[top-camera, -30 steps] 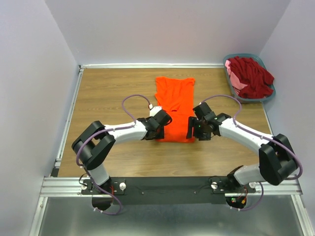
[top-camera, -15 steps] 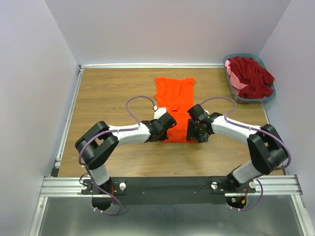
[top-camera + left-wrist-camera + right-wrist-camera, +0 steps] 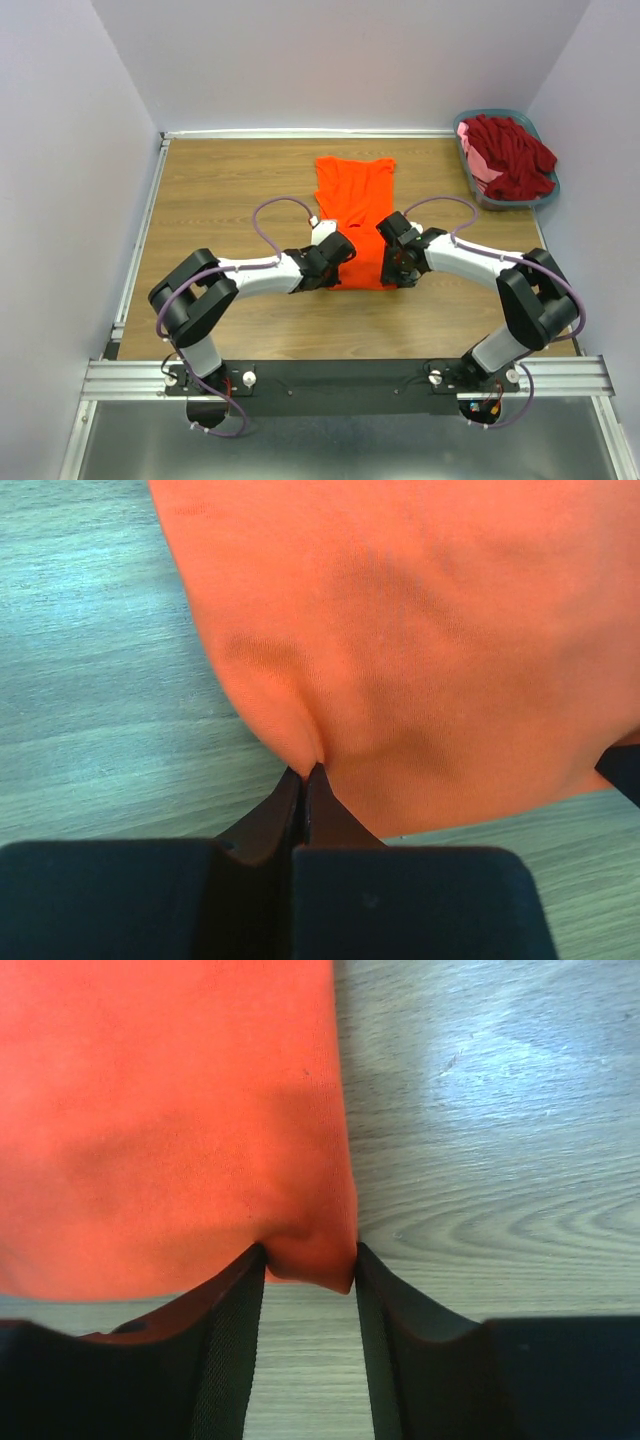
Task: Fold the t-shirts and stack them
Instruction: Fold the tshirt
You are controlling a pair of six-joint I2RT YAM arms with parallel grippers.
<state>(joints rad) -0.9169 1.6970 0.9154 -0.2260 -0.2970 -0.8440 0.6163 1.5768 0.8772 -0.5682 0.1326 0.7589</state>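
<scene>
Both grippers have moved in on the near hem of the orange t-shirt [image 3: 355, 195] since a second ago, and the left one has closed. The shirt lies flat and lengthwise at the middle of the wooden table [image 3: 220, 200], neck toward the top of the frame. The left gripper [image 3: 305, 775] is pinched tight on a small pucker of fabric at the hem's left end. The right gripper [image 3: 310, 1260] straddles the hem's right corner. Its jaws stand apart, and the bunched cloth between them touches both inner faces. At the upper right, a grey-blue basket [image 3: 500, 113] holds a dark red shirt [image 3: 515, 155] heaped over a pink one [image 3: 478, 162].
</scene>
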